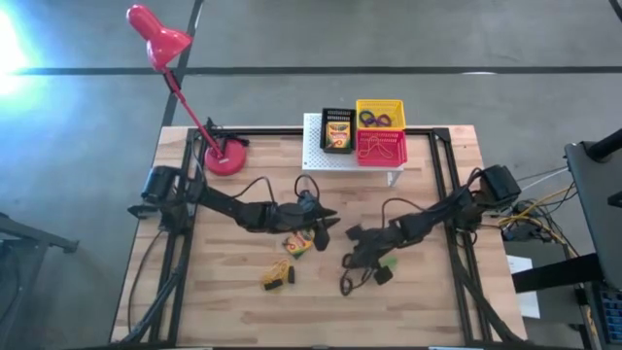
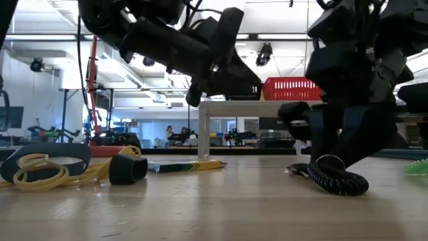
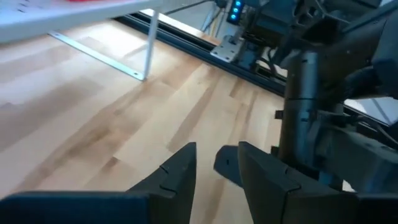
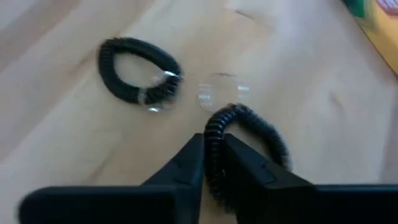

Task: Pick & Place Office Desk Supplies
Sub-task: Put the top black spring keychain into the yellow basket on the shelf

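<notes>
My left gripper (image 1: 328, 224) hangs open above the table, just past a yellow-and-green crayon box (image 1: 299, 243) lying flat; its fingers (image 3: 180, 171) hold nothing. My right gripper (image 4: 213, 146) is shut on a black spiral ring (image 4: 249, 121) low over the wood. A second black ring (image 4: 140, 78) lies flat close by. A green ring (image 1: 389, 263) lies beside the right gripper. The yellowish rubber-band tangle (image 1: 275, 275) with its small black piece (image 2: 127, 169) rests near the table's front edge. Another crayon box (image 1: 337, 131) stands in a black basket. My right gripper pinches the black spiral ring by one stretch of its coiled band (image 4: 215, 127) between the two fingers. The fingers come from above, slanting down, across the band. The rest of the loop (image 2: 338, 177) sticks out past the fingertips and lies on the table.
A white perforated stand (image 1: 316, 156) at the far edge carries a black basket (image 1: 326, 117), a yellow basket (image 1: 379, 105) with rings in it and a red basket (image 1: 381, 148). A red desk lamp (image 1: 225, 158) stands at the far left. Bare wood lies along the near edge.
</notes>
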### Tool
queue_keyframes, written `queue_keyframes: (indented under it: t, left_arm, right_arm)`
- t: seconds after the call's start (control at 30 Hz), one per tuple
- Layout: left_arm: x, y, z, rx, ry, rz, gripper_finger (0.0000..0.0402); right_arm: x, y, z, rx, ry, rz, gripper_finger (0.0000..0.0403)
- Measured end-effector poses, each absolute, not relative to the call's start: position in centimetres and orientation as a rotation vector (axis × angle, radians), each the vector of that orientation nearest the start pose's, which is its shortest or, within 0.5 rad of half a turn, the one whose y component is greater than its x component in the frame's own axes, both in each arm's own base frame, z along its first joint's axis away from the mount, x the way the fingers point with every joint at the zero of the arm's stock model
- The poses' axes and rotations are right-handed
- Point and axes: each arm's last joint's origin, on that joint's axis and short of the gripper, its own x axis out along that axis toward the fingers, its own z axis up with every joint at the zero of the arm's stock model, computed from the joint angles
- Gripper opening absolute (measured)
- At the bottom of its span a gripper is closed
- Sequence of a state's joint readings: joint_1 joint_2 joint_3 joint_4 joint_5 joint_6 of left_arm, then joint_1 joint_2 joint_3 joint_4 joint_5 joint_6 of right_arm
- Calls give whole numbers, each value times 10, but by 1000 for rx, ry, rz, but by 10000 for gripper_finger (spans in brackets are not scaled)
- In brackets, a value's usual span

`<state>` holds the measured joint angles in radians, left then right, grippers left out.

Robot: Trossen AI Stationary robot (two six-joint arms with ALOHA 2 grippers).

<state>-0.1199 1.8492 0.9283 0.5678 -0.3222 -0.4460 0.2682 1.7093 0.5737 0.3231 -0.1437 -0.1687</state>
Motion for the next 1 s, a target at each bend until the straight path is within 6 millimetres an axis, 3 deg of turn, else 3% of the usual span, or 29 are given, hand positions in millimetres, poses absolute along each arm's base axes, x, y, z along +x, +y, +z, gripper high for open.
queue_keyframes:
  t: [0.1,0.2,0.37,0.57,0.77,1.0]
  left_arm:
    - [377,-30,166,-364,289,288,123]
    - [376,-25,169,-332,287,295,123]
    - [372,-12,184,-228,279,307,123]
    - [363,12,207,-79,281,345,123]
    - [356,39,209,-51,313,416,123]
    - [351,59,203,-108,327,483,123]
  right_arm:
    - [259,68,101,-186,790,417,22]
    - [246,53,111,-135,769,352,19]
    - [235,36,161,-24,580,334,22]
    - [225,6,237,-50,336,214,23]
    - [219,-71,294,-67,346,-177,23]
    - [202,-190,309,202,564,-556,23]
